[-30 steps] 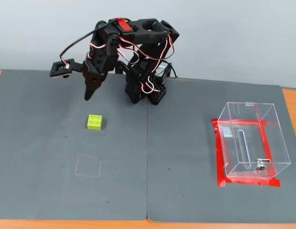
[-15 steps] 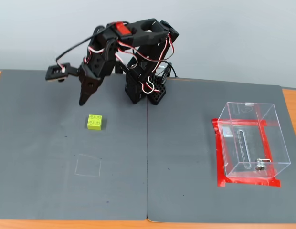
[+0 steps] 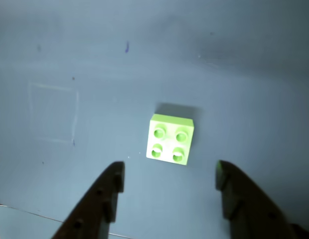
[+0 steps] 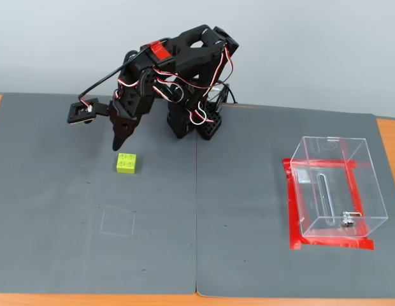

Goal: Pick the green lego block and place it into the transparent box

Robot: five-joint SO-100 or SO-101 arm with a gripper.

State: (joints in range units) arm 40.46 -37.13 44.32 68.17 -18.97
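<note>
On my wrist view the green lego block [image 3: 170, 139] is a small lime square brick with four round studs facing up, lying flat on the grey surface [image 3: 244, 74] and casting a short shadow behind it. My hand [image 3: 170, 177] is partly open, both dark fingers [image 3: 107, 199] clear of the brick, which sits just ahead of the gap between them. In the fixed view I see the arm [image 4: 178, 70] folded over to the left, its hand [image 4: 123, 141] pointing down just above the green lego block [image 4: 126, 163], not touching it. The transparent box [image 4: 334, 191] stands well apart on the right, inside a red tape outline [image 4: 293, 210], with open mat between them. A faint chalk square [image 4: 118, 222] lies nearer the front edge.
</note>
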